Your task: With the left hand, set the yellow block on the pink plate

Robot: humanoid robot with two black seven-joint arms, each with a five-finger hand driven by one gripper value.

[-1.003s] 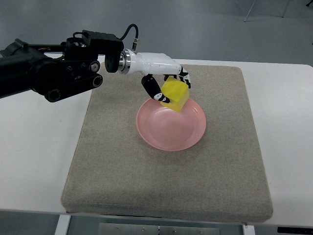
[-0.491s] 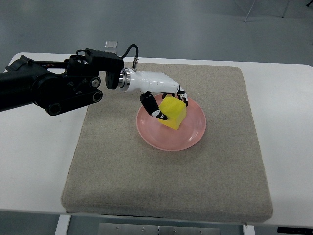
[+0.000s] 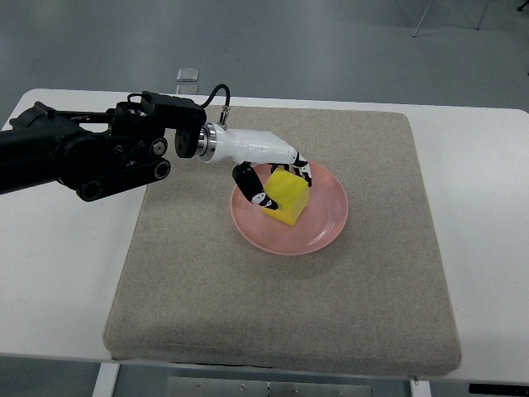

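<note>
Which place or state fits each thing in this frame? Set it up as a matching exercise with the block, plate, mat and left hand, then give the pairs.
Things:
1. yellow block
2. pink plate
3. grey mat
4. left hand

Places or states:
A. lies on the white table, under the plate
B. fingers closed around the block
C. held over the plate's middle
D. sits near the middle of the mat

Pairs: 1-C, 2-D, 3-A, 4-B
</note>
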